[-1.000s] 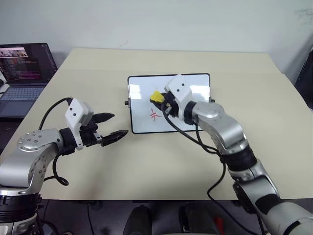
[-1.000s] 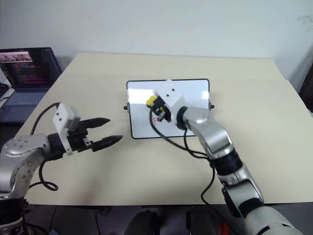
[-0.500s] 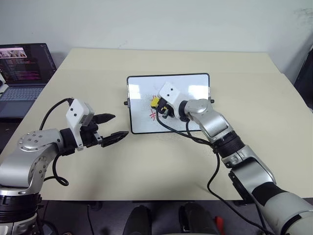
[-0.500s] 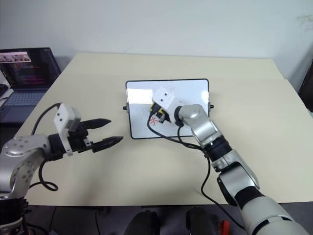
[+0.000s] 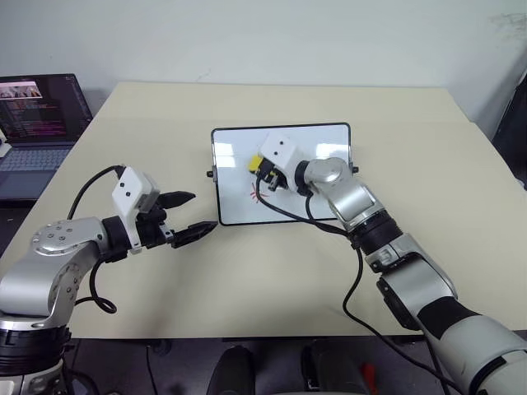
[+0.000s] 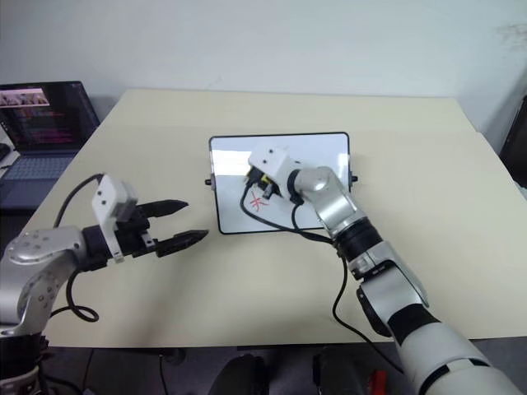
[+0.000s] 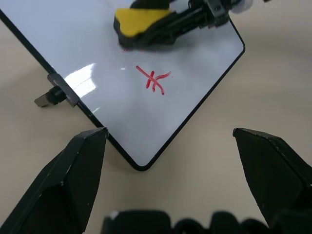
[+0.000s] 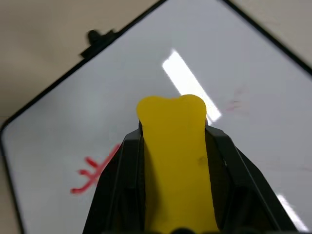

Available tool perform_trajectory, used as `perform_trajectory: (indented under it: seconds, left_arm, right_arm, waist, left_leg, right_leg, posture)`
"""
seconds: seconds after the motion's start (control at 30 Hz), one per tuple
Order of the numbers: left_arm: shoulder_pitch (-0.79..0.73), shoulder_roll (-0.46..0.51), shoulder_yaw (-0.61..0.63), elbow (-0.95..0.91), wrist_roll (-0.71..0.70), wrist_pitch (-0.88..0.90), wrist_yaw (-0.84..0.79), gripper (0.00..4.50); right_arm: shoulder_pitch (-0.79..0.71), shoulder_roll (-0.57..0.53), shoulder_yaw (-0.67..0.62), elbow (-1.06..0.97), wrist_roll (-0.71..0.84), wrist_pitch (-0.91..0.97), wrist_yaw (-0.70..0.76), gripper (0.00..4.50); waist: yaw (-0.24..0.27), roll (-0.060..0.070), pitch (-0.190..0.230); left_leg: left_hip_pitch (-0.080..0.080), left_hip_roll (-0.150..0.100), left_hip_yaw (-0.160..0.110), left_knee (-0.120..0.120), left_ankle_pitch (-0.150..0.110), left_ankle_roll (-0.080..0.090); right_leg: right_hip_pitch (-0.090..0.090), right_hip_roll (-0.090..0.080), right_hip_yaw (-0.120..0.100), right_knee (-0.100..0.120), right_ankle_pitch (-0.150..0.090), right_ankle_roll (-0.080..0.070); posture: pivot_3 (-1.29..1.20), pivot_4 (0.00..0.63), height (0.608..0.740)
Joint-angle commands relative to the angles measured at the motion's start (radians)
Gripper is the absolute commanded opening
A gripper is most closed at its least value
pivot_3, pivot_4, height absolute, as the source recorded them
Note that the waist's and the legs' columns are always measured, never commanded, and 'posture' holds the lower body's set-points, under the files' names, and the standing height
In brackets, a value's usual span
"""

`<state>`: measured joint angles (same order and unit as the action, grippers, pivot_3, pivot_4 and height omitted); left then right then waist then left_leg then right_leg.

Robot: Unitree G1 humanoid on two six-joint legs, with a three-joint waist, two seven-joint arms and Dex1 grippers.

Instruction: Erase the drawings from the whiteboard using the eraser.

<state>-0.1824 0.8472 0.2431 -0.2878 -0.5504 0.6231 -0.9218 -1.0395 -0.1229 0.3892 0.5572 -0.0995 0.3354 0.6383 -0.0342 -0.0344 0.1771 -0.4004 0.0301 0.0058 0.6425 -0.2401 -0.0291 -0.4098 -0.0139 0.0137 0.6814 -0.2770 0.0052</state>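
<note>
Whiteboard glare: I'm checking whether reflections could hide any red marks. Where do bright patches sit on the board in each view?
Right wrist view: a bright strip on the whiteboard runs behind the eraser, apart from the red drawing. Left wrist view: glare lies near the side knob, the red mark clear of it. Left eye view: pale patches on the board's upper half.

White black-framed whiteboard [image 5: 317, 141] flat on table, one red crossed drawing [image 7: 154, 80] left, yellow eraser [image 7: 138, 23] just beside it

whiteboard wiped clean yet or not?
Not clean. One red crossed-stroke drawing remains on the whiteboard, beside the eraser held in the right gripper.
</note>
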Motion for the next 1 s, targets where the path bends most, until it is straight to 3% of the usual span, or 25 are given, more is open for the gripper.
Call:
perform_trajectory:
  seconds: [0.03, 0.23, 0.57, 0.77, 1.0]
  left_arm:
    - [0.010, -0.001, 0.028, -0.038, -0.010, -0.019, 0.008, 4.50]
    - [0.015, -0.001, 0.027, -0.041, -0.012, -0.026, 0.013, 4.50]
    - [0.009, -0.006, 0.017, -0.038, -0.012, -0.033, 0.012, 4.50]
    - [0.009, -0.001, 0.009, -0.036, -0.009, -0.035, 0.000, 4.50]
    - [0.007, -0.001, 0.009, -0.036, -0.007, -0.034, -0.005, 4.50]
  right_arm:
    - [0.000, -0.004, 0.006, 0.003, -0.024, -0.009, 0.021, 1.28]
    - [-0.085, 0.004, -0.062, 0.100, -0.034, -0.096, -0.094, 1.28]
    - [-0.016, -0.044, 0.023, 0.094, -0.096, -0.086, 0.044, 1.28]
    - [-0.116, -0.047, -0.049, 0.177, -0.119, -0.187, -0.140, 1.28]
    - [-0.055, -0.064, 0.021, 0.157, -0.142, -0.162, 0.007, 1.28]
  waist:
    - [0.000, 0.000, 0.000]
    - [0.001, 0.000, 0.000]
    - [0.002, 0.000, 0.000]
    - [0.003, 0.000, 0.000]
    - [0.002, 0.000, 0.000]
  left_leg:
    - [0.000, 0.000, 0.000, 0.000, 0.000, 0.000]
    - [0.001, 0.000, 0.000, 0.001, 0.000, 0.000]
    - [0.002, 0.000, 0.000, 0.001, 0.000, 0.000]
    - [0.002, 0.000, -0.001, 0.002, 0.001, 0.000]
    - [0.002, 0.000, 0.000, 0.001, 0.000, 0.000]
  right_leg:
    - [0.000, 0.000, 0.000, 0.000, 0.000, 0.000]
    - [0.000, 0.000, 0.000, 0.001, 0.000, 0.000]
    - [0.002, 0.000, 0.000, 0.000, 0.000, 0.000]
    - [0.003, 0.000, -0.001, 0.001, 0.001, -0.001]
    - [0.003, 0.000, -0.001, 0.000, 0.001, -0.001]
  posture:
    - [0.00, 0.150, 0.740]
    - [0.00, 0.150, 0.740]
    - [0.00, 0.150, 0.740]
    - [0.00, 0.150, 0.740]
    - [0.00, 0.150, 0.740]
